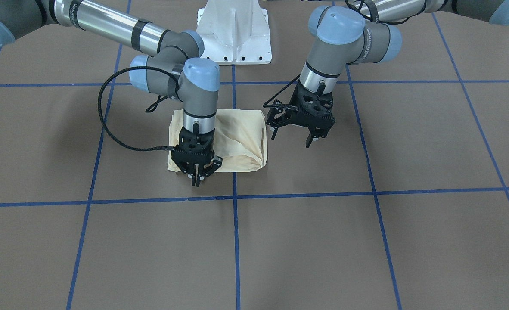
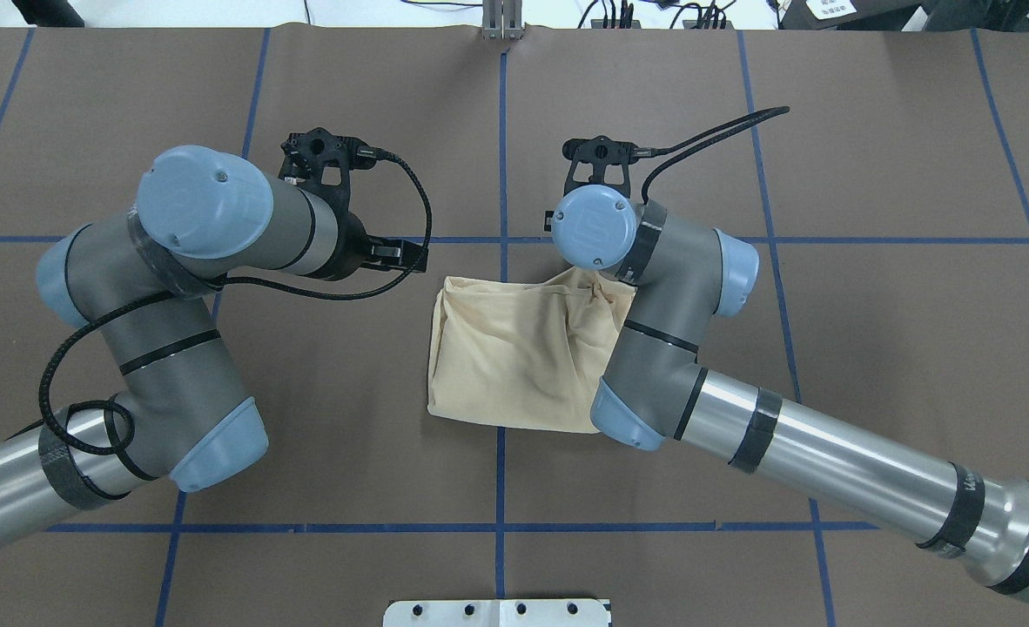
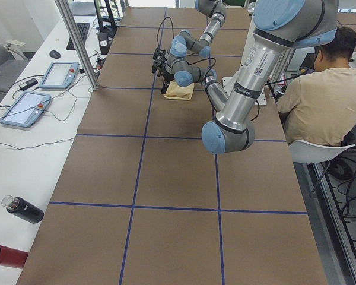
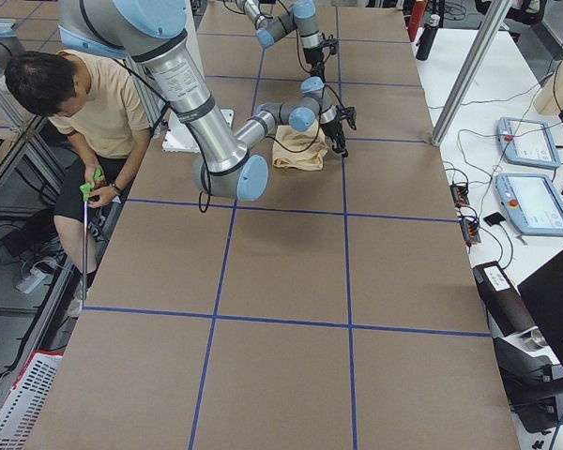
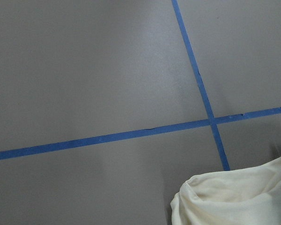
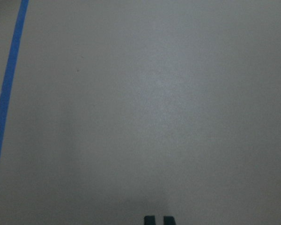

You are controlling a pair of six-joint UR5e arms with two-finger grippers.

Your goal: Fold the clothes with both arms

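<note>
table [image 1: 306, 249]: brown, blue tape grid
right gripper [image 1: 197, 174]: fingers pinched together, nothing between them, at shirt's near edge
shirt [image 1: 237, 137]: folded cream rectangle, mid-table, near the robot base
left gripper [image 1: 293, 135]: jaws spread wide, empty, just beside shirt on robot's left

Cream shirt [image 1: 241, 133] on a brown, blue-gridded table [image 1: 366, 249]
The shirt is seen plain, pale cream-yellow; the table is crossed by squared blue tape lines [image 1: 235, 241]; the left arm [image 1: 349, 43] and right arm [image 1: 108, 23] are finished grey and silver, capped light blue; the left gripper [image 1: 292, 138] and right gripper [image 1: 196, 181] are coloured black.
</note>
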